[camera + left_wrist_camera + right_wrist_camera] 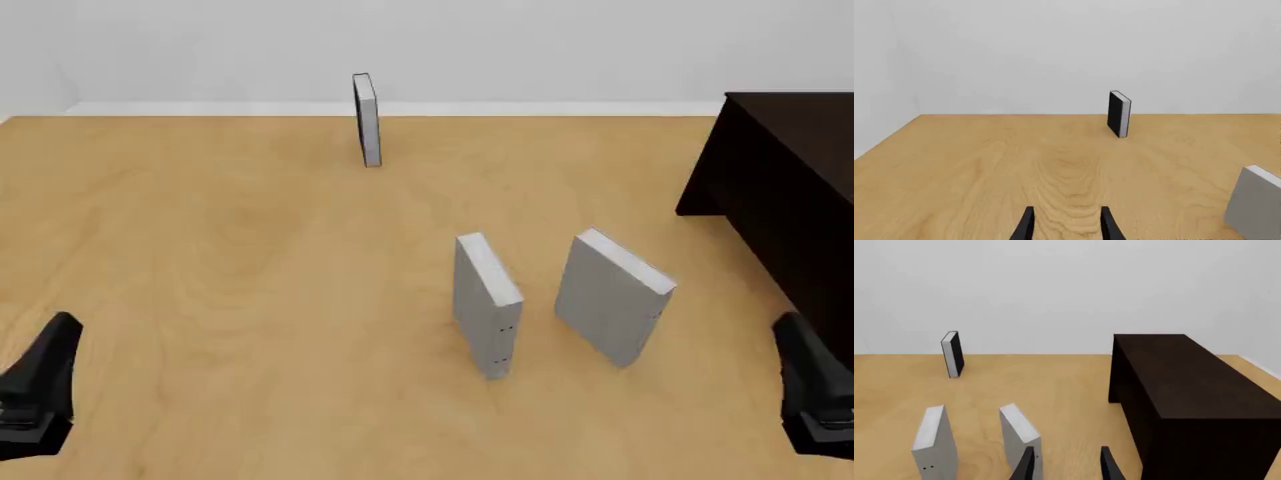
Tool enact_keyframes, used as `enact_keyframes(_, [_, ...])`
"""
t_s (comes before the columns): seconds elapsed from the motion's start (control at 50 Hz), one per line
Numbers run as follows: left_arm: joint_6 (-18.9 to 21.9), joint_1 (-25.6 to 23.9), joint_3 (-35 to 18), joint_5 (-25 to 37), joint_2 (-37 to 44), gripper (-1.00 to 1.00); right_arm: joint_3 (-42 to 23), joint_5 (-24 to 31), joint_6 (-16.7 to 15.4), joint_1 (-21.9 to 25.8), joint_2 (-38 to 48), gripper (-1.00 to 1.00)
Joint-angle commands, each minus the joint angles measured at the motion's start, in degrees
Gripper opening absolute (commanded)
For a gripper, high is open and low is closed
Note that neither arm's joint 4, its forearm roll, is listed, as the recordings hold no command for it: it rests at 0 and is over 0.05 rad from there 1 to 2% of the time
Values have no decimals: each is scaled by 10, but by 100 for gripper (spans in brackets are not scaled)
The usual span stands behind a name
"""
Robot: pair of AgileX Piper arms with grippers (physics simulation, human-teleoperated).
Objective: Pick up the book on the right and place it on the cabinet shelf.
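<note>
1. Front view first: three books stand upright on the wooden counter (200, 250), every one on its edge.
2. Book one is the book (611, 297), plain light grey with a broad blank face, on the right of the near pair and free of both arms.
3. Book two, the dotted book (486, 304), stands just beside it to the left, apart from it, small dark dots on its narrow side.
4. Book three, the thin dark book (366, 119), stands alone well back near the far edge.
5. One cabinet (781, 190), very dark brown, sits at the right edge of the counter, beyond and to the right of the book; its shelf cannot be seen from here.
6. Two arms, one at each near corner: left gripper (1067, 222) over bare wood, its jaws parted with nothing between them.
7. Right gripper (1067, 462) looks past the book towards the cabinet; its jaws are also spread and empty, the book's near corner showing just by one finger.
</note>
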Motion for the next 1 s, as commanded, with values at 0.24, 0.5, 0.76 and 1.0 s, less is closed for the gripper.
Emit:
enact_keyframes(0.24, [4,-8,-1,3,5,100,-69,-35,-30,33,108,100])
enact_keyframes(0.5, [15,-14,0,7,2,100,-158,-42,-65,56,213,100])
enact_keyframes(0.76, [22,-18,0,9,4,100,-261,-19,-93,91,329,100])
enact_keyframes(1.0, [28,-17,0,12,0,100,-375,49,-101,116,415,100])
